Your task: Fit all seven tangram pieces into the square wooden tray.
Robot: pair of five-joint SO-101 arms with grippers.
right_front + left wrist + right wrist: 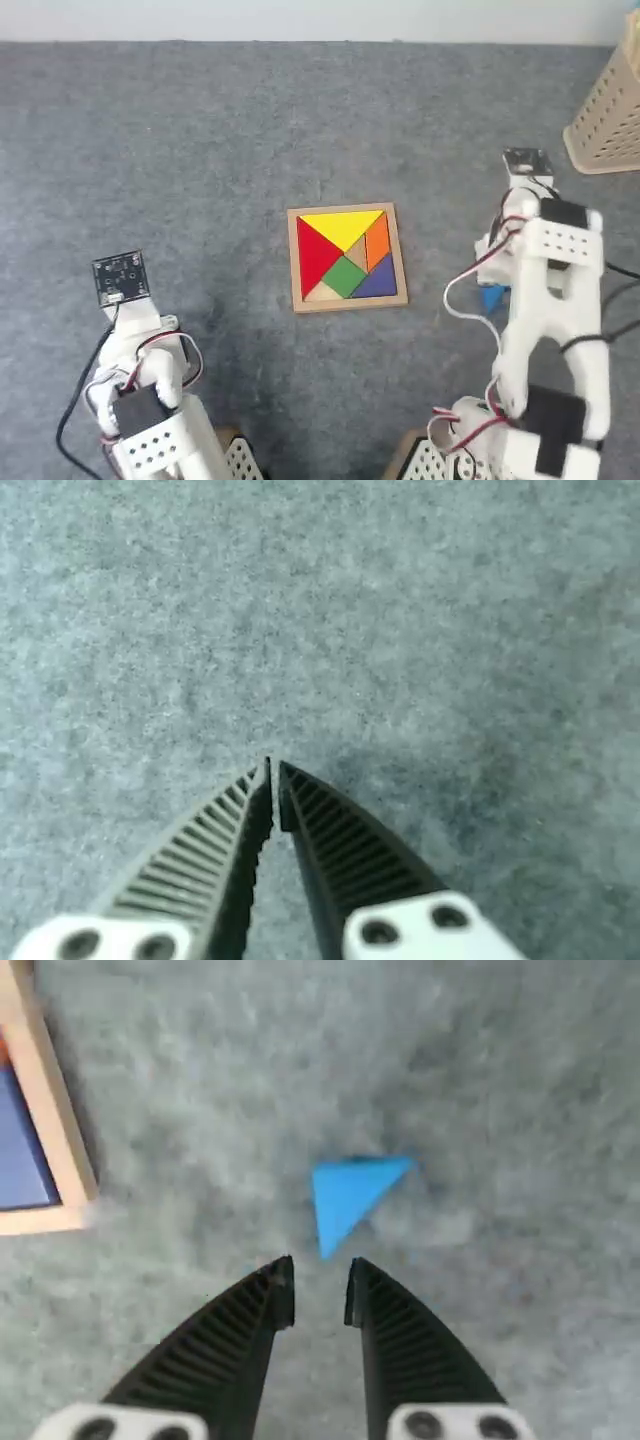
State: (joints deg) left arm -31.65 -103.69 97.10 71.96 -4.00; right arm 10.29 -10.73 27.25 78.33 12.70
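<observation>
Tray point(348, 303) lacked the blue triangle point(352, 1195) at its three o'clock, so the right gripper point(318, 1280) hung released just before it.

Grey carpet point(200, 140), beige perforated basket point(612, 105)

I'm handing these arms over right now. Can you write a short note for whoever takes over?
Left gripper: shut, empty, over bare carpet away from the tray.
Right gripper: open, empty, just short of the light blue triangle, which lies on the carpet to the right of the tray.
Done: yellow triangle, red triangle, orange piece, green square and dark blue triangle sit in the tray.
Unclear: two pale patches in the tray may be pieces or bare wood.
Left: grasp the light blue triangle and fit it in.
</observation>
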